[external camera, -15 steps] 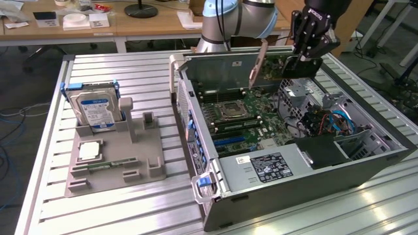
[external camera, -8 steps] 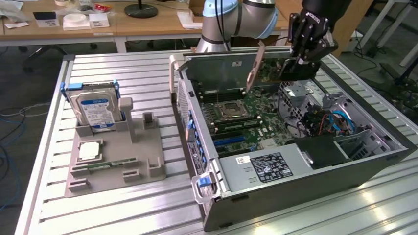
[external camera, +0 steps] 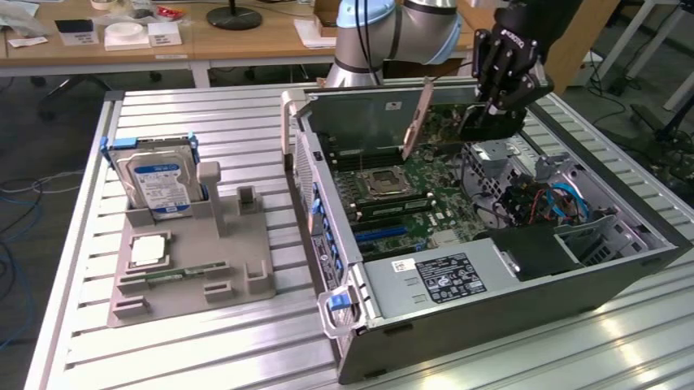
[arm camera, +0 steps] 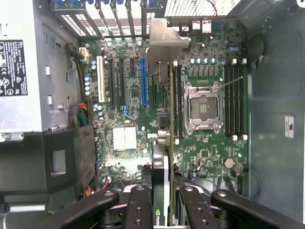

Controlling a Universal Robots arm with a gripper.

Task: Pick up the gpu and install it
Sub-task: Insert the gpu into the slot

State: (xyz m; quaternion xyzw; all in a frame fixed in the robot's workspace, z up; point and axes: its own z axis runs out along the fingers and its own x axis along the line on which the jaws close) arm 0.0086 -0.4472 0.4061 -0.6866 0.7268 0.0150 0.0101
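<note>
Gripper [external camera: 488, 120] hangs in the upper right of the exterior frame, over the far end of the open computer case [external camera: 521, 321], its black fingers clamped on the gpu [external camera: 469, 130]. The card is held on edge above the motherboard [external camera: 418, 191], clear of it, and its pale bracket [external camera: 414, 122] slants down on the side toward the exterior view's left. The CPU socket [external camera: 382, 182] lies below the bracket, nearer the frame's centre. The power supply [external camera: 444, 276] fills the case's near end. At the exterior view's left, a grey holder [external camera: 195, 280] on the slatted table [external camera: 217, 122] carries an upright hard drive [external camera: 158, 183] with a blue label.

In the wrist view the gripper [arm camera: 167, 212] looks straight down into the case. Its fingers [arm camera: 138, 210] press on both sides of the gpu [arm camera: 161, 143], seen edge-on as a thin strip running away from the camera to its bracket [arm camera: 164, 40] by the case's rear slot openings. The card hovers between the blue slot [arm camera: 143, 81] and the CPU socket [arm camera: 204, 107]. The power supply [arm camera: 19, 71] sits beyond the blue slot.
</note>
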